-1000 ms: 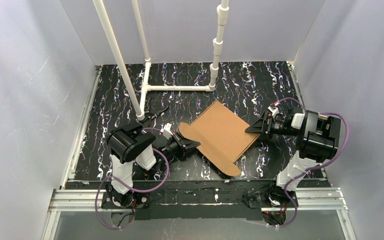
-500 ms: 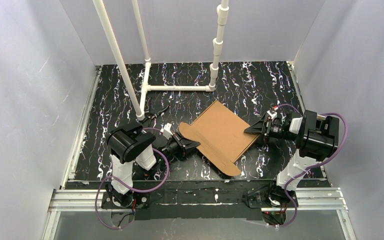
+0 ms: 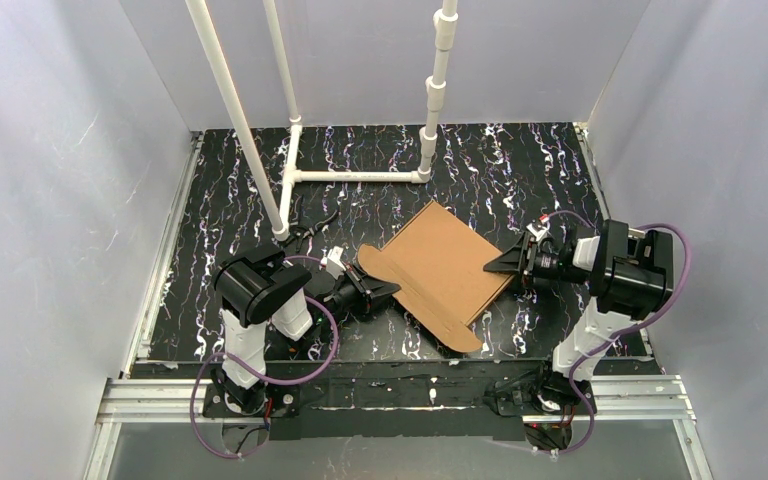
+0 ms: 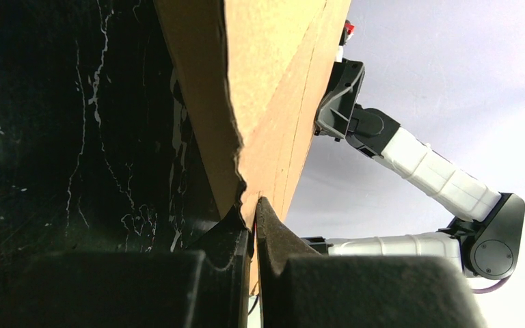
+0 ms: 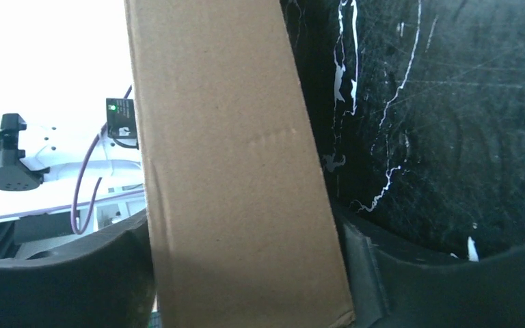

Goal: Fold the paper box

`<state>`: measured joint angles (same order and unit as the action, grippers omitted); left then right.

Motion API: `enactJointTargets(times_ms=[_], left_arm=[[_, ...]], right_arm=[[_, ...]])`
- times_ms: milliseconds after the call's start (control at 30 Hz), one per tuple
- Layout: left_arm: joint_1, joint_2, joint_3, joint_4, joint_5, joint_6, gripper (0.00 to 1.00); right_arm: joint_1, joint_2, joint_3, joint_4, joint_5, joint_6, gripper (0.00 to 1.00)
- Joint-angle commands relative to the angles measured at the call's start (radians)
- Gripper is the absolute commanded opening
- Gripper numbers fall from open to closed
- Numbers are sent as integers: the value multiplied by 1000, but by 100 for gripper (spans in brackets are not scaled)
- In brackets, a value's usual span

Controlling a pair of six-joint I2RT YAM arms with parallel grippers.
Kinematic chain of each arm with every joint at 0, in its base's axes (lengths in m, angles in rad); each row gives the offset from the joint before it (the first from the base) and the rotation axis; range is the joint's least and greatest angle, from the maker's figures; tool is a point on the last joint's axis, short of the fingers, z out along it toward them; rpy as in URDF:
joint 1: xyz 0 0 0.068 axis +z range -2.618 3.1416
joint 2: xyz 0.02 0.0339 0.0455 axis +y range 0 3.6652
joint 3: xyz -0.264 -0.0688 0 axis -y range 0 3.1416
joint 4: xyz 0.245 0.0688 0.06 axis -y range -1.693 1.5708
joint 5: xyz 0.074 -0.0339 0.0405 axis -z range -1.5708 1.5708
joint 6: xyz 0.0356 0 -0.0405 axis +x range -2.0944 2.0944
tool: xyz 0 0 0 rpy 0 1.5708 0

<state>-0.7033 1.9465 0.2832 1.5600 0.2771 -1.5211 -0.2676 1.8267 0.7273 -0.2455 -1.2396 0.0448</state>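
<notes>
The paper box [image 3: 440, 265] is a flat brown cardboard piece tilted over the middle of the black marbled table, with rounded flaps at its left and near corners. My left gripper [image 3: 385, 290] is shut on the box's left edge. In the left wrist view its fingers [image 4: 253, 205] pinch the thin cardboard [image 4: 273, 68] near a torn-looking notch. My right gripper [image 3: 497, 265] sits at the box's right edge. In the right wrist view a cardboard panel [image 5: 225, 137] fills the gap between its jaws [image 5: 246, 273], and both fingers touch it.
A white pipe frame [image 3: 355, 175] lies on the table at the back, with upright poles [image 3: 235, 110] rising from it. Grey walls close in three sides. A metal rail [image 3: 400, 395] runs along the near edge. The right arm [image 4: 424, 164] shows in the left wrist view.
My right gripper has slid left and lower onto the box's right edge, and its jaws have narrowed onto the panel. The left arm and the box have stayed put.
</notes>
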Motion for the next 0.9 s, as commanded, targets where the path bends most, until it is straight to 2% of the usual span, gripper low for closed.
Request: enactJointTargets(times_ms=[0,100,200,267,333,400,467,567,867], left_arm=[[-4,1,-24,-155,1,52,0],[-4,-3,-27,-155,-2,52,0],[-3,-17,-35,-153,-6,53,15],[-4,-37,-45,-154,-10,62,26],[-4,-64,-62,-154,-21,71,36],[-3,-97,-83,-156,-32,85,45],[-1,-134,-108,-156,-43,100,50],[-2,-190,-151,-161,-55,125,53],[-2,-344,-239,-199,-59,168,57]], right_arm=[[7,37,-13,25,-2,-30,72],[7,56,-2,21,-42,-39,59],[7,58,25,-33,-88,-103,49],[7,52,64,-143,-119,-210,46],[4,51,128,-340,-161,-412,44],[-2,61,206,-610,-197,-686,44],[-18,74,280,-879,-229,-911,43],[-46,91,356,-1144,-227,-1222,43],[-56,-8,489,-1171,-205,-1170,35]])
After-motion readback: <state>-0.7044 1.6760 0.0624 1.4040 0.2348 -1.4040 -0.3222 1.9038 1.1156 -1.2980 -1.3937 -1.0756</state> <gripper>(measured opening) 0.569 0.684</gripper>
